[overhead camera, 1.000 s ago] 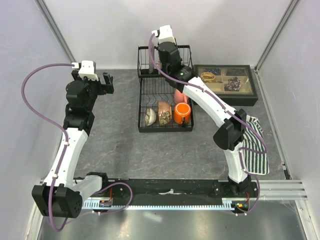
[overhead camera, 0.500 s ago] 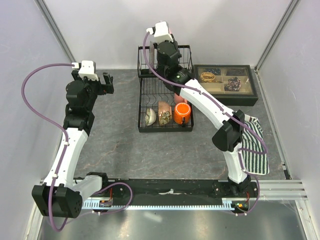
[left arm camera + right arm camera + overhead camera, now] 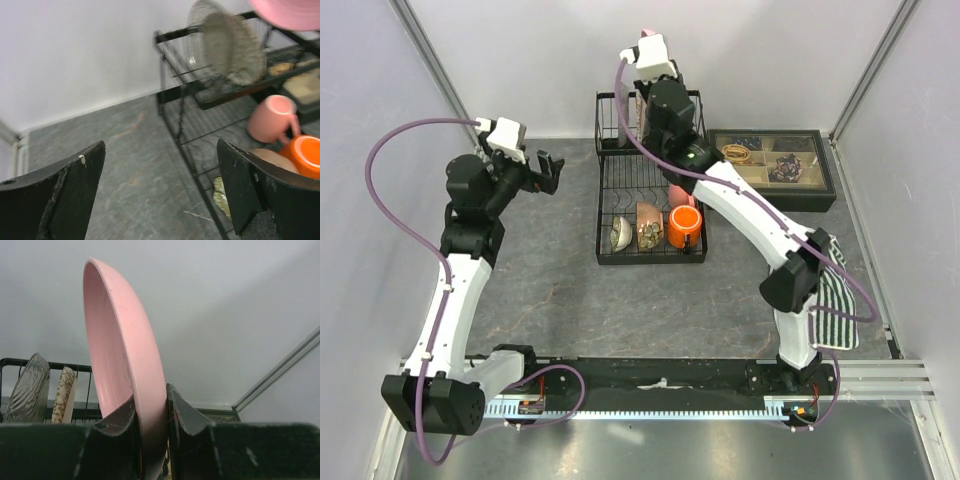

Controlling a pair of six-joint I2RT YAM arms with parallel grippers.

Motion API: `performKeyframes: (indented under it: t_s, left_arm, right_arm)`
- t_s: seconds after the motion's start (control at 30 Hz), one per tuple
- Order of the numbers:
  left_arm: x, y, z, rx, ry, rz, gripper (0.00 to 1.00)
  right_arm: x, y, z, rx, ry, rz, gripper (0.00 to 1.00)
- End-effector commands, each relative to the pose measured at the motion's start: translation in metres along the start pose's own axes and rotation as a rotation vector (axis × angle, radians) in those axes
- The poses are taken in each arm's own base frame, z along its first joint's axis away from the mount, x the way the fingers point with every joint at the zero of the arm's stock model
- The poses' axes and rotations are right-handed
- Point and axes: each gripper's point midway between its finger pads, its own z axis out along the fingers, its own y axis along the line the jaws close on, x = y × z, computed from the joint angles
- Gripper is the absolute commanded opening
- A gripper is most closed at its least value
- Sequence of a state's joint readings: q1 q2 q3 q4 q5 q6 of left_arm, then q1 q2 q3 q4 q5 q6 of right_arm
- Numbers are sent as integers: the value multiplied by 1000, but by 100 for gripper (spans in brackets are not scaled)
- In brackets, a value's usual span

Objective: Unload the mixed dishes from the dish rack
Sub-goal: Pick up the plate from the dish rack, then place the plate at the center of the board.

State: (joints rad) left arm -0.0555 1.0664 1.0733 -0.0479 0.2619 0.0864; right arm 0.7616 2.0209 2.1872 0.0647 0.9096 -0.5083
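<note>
The black wire dish rack (image 3: 601,205) stands at the back middle of the table. My right gripper (image 3: 151,407) is shut on the rim of the pink plate (image 3: 122,355) and holds it upright above the rack's back section. The grey speckled plate (image 3: 232,47) stands in the back slots. The pink mug (image 3: 270,117), orange mug (image 3: 684,226), brown patterned bowl (image 3: 648,226) and small pale bowl (image 3: 618,235) lie in the lower basket. My left gripper (image 3: 548,170) is open and empty, left of the rack, above the table.
A dark compartmented tray of trinkets (image 3: 772,165) sits right of the rack. A striped cloth (image 3: 835,290) lies at the right edge under the right arm. Walls close in the back and both sides.
My right gripper has risen with the pink plate, lifting it out of the back slots. My left gripper has swung right, towards the rack.
</note>
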Motion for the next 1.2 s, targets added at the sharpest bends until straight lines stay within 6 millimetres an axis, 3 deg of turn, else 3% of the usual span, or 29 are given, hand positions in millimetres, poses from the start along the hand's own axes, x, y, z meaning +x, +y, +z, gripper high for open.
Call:
performKeyframes:
  t_s: [0.0,0.07,0.13,0.17,0.23,0.27,0.33,0.37,0.73,0.97,1.07,1.17]
  left_arm:
    - [-59,-43,-14,260,-109,34,99]
    - [-66,-51,-16,304,-120,24,99]
    - [-75,-62,-20,370,-143,41,99]
    - [-78,-64,-21,385,-147,46,99]
    - [-86,-68,-22,418,-157,67,99]
    - [-85,-69,-21,425,-149,69,99]
    - [-89,-70,-19,438,-153,71,99]
    - [-88,-71,-18,448,-149,68,99]
    - [-99,-72,-3,451,-182,58,97]
    - [-89,-79,2,494,-161,85,95]
    - [-84,-80,2,506,-147,89,88]
    - [-79,-83,1,522,-131,94,72]
  right_arm:
    - [-52,-42,-30,-106,-72,158,0]
    - [-59,-43,-41,-190,-80,168,0]
    - [-51,-34,-52,-271,-54,173,0]
    - [-60,-32,-62,-347,-79,188,0]
    - [-48,-20,-73,-435,-45,188,0]
    - [-54,-18,-83,-503,-64,201,0]
    - [-49,-13,-98,-578,-51,215,0]
    - [-45,-1,-106,-650,-50,210,0]
    - [-40,38,-155,-985,-24,246,0]
    - [-46,42,-175,-1092,-35,264,0]
    - [-49,40,-178,-1107,-43,263,0]
    - [-51,39,-181,-1116,-51,261,0]
